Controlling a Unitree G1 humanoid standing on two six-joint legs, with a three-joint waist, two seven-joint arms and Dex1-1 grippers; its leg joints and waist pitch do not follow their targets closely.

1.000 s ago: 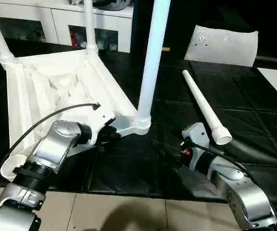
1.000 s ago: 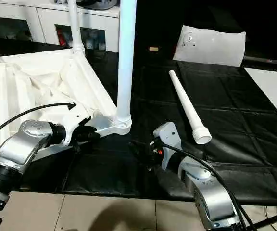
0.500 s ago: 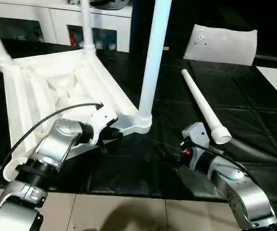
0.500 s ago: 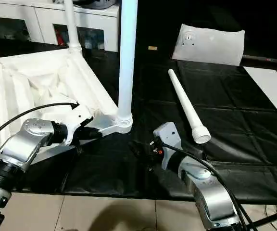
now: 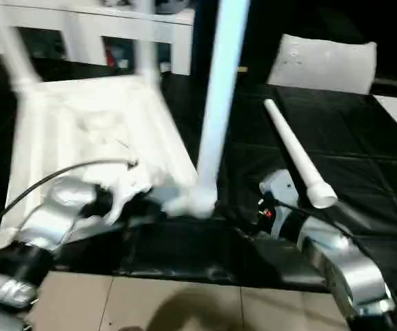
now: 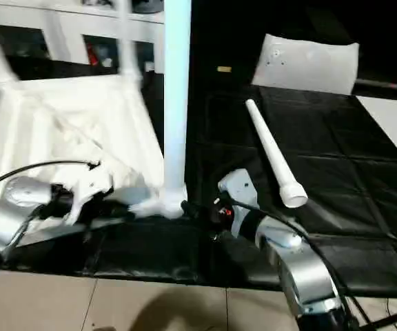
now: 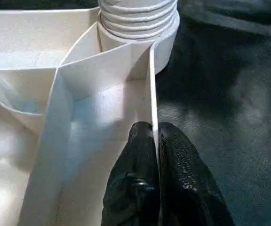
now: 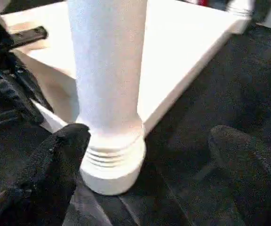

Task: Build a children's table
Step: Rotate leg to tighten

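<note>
The left pincer [image 7: 155, 141] is clenched on the thin side wall of the table [image 5: 81, 131], one black finger [image 7: 138, 155] inside the wall and the other outside, just short of the near corner socket. The table lies upside down, ribbed underside up, on a black quilted mat [image 5: 364, 158] that covers the floor. A leg [image 5: 219, 89] stands upright in that near socket, its ribbed collar [image 8: 112, 157] seated at the rim. Two more legs rise from the far corners.

The right pincer [image 8: 147, 155] is released, its fingers spread wide, one finger [image 8: 55, 160] close beside the collar of the standing leg and the other well out over the mat. It holds nothing.

A loose leg [image 5: 298, 155] lies on the mat to the right of the table, apart from it, its wide end toward the robot. Farther back a flat whitish bag [image 5: 322, 62] lies on the mat. A white cabinet [image 5: 116, 27] with open compartments stands behind the table. Nearest the robot, the mat ends at pale floor tiles [image 5: 178, 303].
</note>
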